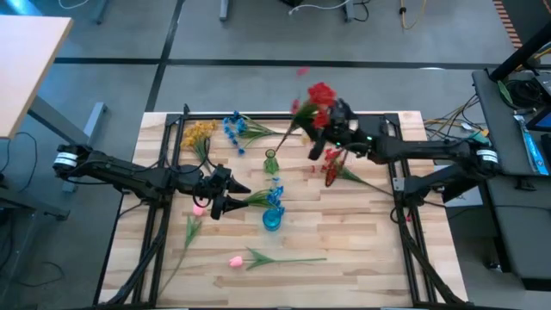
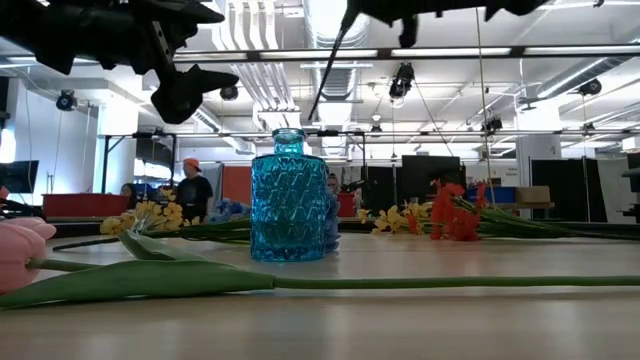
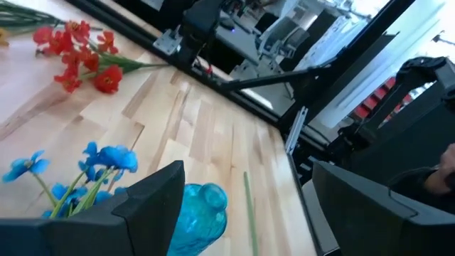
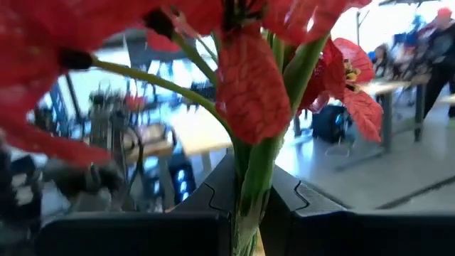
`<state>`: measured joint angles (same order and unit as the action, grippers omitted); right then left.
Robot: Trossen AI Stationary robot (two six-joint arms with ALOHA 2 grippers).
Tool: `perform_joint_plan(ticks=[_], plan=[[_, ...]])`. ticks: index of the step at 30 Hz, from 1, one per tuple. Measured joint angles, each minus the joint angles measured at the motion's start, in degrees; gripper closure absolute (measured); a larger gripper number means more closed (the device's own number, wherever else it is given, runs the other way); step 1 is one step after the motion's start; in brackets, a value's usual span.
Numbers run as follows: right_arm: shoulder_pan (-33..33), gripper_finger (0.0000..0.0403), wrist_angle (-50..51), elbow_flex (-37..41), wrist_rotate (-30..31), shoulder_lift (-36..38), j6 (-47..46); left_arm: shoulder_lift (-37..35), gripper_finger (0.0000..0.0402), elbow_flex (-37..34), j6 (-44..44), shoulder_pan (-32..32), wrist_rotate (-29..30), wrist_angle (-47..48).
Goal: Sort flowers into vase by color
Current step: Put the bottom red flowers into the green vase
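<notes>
My right gripper is raised over the far middle of the table and shut on a red spray. Its blossoms fill the right wrist view. My left gripper hangs open above the table, left of the blue glass vase. That vase stands upright and is empty. It shows between my left fingers. A small green vase stands farther back. A second red spray, yellow flowers, blue flowers and two pink tulips lie flat. My right gripper pinches the red spray's green stem between its two fingers, just below the blossoms, coming from the table's right. The spray is lifted clear, with its blossoms above the fingers. Its thin stem end slants down toward the green vase.
Black frame rails run along the table's left and right sides. One tulip's long stem lies across the near part of the table. A person stands in the room far behind. Bare wood lies right of the blue vase.
</notes>
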<state>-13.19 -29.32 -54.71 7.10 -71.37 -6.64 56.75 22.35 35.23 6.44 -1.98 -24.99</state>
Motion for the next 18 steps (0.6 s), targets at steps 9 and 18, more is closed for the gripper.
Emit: perform_joint_plan(ticks=[9, 18], plan=[[0.02, 0.0374, 3.49, -6.89, -0.07, -7.78, 3.18, -5.14, 0.0109, 0.00, 1.31, 0.01, -0.02, 0.98], [0.02, 0.0374, 3.69, -7.44, 0.46, -9.77, 5.84, -11.38, 0.0109, 0.00, 3.29, 0.00, 0.01, 5.31]])
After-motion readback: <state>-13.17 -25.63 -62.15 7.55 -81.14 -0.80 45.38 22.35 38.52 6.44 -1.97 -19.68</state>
